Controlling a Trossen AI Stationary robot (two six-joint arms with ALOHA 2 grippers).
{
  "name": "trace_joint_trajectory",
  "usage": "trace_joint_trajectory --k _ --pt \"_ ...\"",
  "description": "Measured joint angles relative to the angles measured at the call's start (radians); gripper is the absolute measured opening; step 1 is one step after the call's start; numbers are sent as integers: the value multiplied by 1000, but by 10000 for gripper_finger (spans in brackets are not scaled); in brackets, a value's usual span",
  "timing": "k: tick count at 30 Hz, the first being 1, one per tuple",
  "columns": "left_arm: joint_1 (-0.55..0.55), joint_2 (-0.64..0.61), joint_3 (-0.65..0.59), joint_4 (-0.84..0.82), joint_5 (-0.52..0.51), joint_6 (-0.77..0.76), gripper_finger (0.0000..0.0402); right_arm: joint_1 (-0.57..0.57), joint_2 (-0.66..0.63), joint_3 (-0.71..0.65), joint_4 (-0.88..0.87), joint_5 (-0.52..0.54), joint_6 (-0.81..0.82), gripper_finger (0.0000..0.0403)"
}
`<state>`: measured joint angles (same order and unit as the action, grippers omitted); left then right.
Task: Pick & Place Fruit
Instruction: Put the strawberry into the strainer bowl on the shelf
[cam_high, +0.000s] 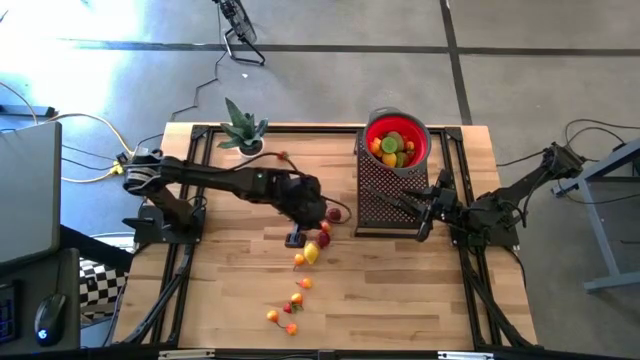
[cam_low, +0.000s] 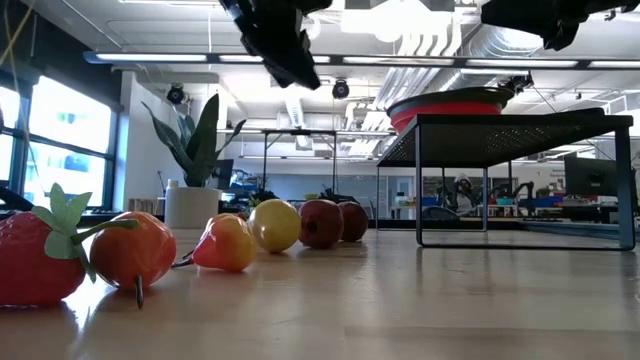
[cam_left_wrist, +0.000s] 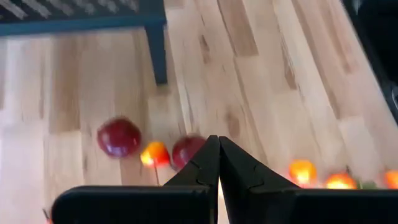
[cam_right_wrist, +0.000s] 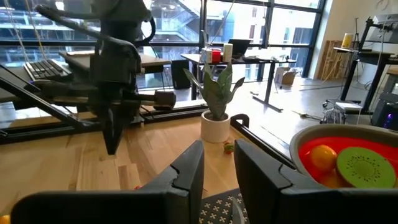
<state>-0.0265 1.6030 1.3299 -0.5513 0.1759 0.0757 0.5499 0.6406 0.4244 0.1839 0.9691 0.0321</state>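
Note:
Several small toy fruits (cam_high: 311, 252) lie loose on the wooden table in a trail from the middle toward the near edge. More fruit (cam_high: 392, 146) fills the red bowl (cam_high: 424, 150) on top of the black mesh stand (cam_high: 385, 195). My left gripper (cam_left_wrist: 219, 139) is shut and empty. It slants down above the dark red fruits (cam_left_wrist: 118, 137) beside the stand's leg (cam_left_wrist: 159, 56), clear of the table (cam_low: 285, 55). My right gripper (cam_right_wrist: 217, 158) hovers level over the stand, open by a narrow gap with nothing in it.
A potted spiky plant (cam_high: 243, 130) stands at the table's far edge, left of the stand. A strawberry (cam_low: 30, 255) and other fruits (cam_low: 275, 225) line the near side. Bare wood lies at the near right of the table (cam_high: 420, 290).

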Motion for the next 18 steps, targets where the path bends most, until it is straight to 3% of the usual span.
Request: trace_joint_trajectory --k 9,18 --pt "-15 -174 -261 125 -20 -137 1 -2 0 0 21 0 -2 81" --pt "-153 -252 -343 138 -110 -248 1 -2 -1 0 40 -3 2 81"
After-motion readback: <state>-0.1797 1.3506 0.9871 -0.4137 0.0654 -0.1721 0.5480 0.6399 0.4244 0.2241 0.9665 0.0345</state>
